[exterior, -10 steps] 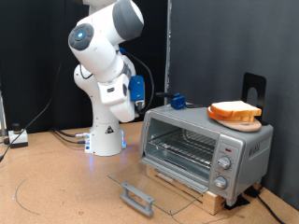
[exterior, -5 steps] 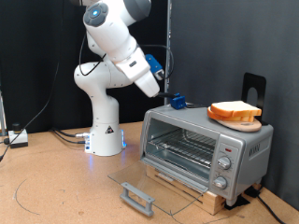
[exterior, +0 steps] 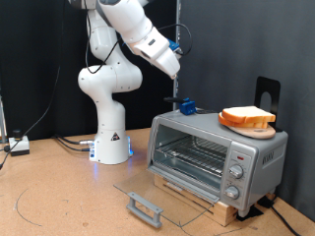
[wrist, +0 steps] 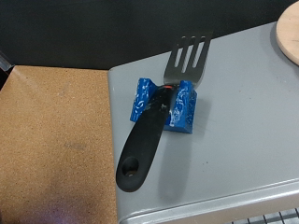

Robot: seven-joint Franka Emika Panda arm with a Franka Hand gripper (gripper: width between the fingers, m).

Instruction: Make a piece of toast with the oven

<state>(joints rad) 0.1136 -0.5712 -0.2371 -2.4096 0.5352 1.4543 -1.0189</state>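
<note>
The silver oven (exterior: 258,155) stands at the exterior view's right with its glass door (exterior: 162,194) folded down flat and its wire rack (exterior: 192,157) bare. The two slices of toast (exterior: 248,116) lie on an orange-brown dish on the oven's roof, right of its middle. My gripper (exterior: 174,65) hangs high above the roof's left end, well apart from the toast. Its fingers do not show in the wrist view. The wrist view looks down on the oven's roof (wrist: 243,140) and the edge of the dish (wrist: 288,37).
A black-handled spatula (wrist: 154,121) rests in a blue holder (wrist: 177,110) on the roof's left end, seen also in the exterior view (exterior: 185,105). The door's grey handle (exterior: 145,207) juts out low. A black stand (exterior: 267,93) is behind the toast. Cables (exterior: 69,144) lie by the robot's base.
The arm has lifted and swung towards the exterior view's right, bringing the gripper from beside the arm's upright part up above the oven's left end. Toast and oven have not moved.
</note>
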